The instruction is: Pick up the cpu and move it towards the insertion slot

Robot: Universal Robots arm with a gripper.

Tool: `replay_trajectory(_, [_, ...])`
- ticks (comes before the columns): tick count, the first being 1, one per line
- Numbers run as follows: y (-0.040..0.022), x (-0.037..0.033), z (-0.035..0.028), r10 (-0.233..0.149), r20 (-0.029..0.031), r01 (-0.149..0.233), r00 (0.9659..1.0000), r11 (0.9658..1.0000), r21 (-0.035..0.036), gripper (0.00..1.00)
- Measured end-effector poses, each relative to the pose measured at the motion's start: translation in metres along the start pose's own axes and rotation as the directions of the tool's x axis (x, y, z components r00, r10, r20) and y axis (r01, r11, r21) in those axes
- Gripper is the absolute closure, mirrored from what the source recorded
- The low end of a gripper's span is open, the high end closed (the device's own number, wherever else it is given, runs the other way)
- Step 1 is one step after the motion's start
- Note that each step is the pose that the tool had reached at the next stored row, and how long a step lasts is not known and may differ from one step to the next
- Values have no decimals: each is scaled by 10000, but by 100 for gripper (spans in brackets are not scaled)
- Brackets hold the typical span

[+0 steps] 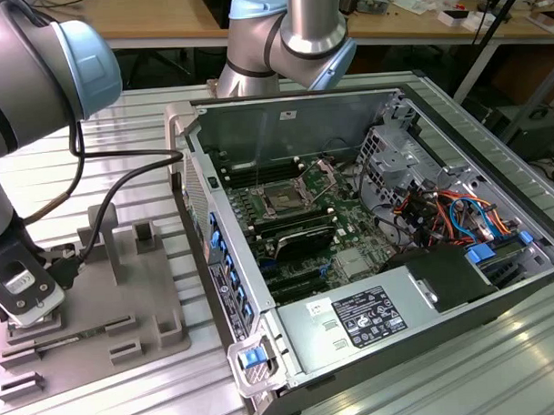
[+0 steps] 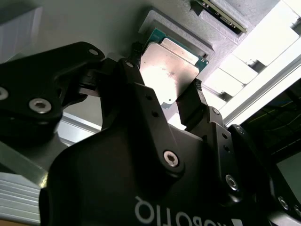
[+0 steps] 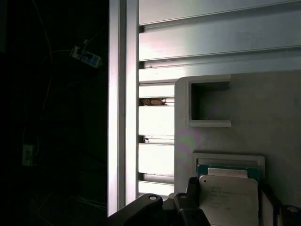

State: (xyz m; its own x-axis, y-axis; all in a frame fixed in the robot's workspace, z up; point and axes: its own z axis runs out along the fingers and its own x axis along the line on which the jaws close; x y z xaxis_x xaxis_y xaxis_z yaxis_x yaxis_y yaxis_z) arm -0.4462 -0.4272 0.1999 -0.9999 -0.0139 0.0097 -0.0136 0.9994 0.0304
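While low over the tray (image 3: 263,103), the pincer (image 2: 164,80) grips the silvery, green-rimmed cpu (image 2: 170,69).

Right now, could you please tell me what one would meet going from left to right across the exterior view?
The grey tray → computer case's side wall → insertion slot → metal drive cage → orange and blue cables.

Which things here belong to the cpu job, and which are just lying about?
Job: cpu; gripper, jaws shut on it; grey tray beneath it; insertion slot in the open computer case.
Lying about: power supply; coloured cables; drive cage; benches behind.
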Motion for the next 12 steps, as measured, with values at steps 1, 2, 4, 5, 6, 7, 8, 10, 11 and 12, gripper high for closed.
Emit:
replay_trajectory(1, [0,0,-4,0,0,0,10000,10000,0,45])
replay_trajectory(2, [0,0,-9,0,0,0,10000,10000,0,45])
replay_trajectory(4, [1,0,-18,0,1,0,10000,10000,-1,45])
replay_trajectory(5, [1,0,-20,0,3,0,10000,10000,-1,45])
replay_trajectory(6, [1,-1,-22,0,3,0,10000,10000,-2,45])
replay_trajectory(7, [1,-1,-25,0,3,0,10000,10000,-2,45])
replay_trajectory(8, [1,-2,-27,0,2,0,10000,10000,-1,45])
replay_trajectory(10, [1,-2,-30,0,2,0,10000,10000,-1,45])
replay_trajectory(11, [1,-2,-32,0,2,0,10000,10000,-2,45])
replay_trajectory(12, [1,-2,-33,1,2,-1,10000,10000,-1,45])
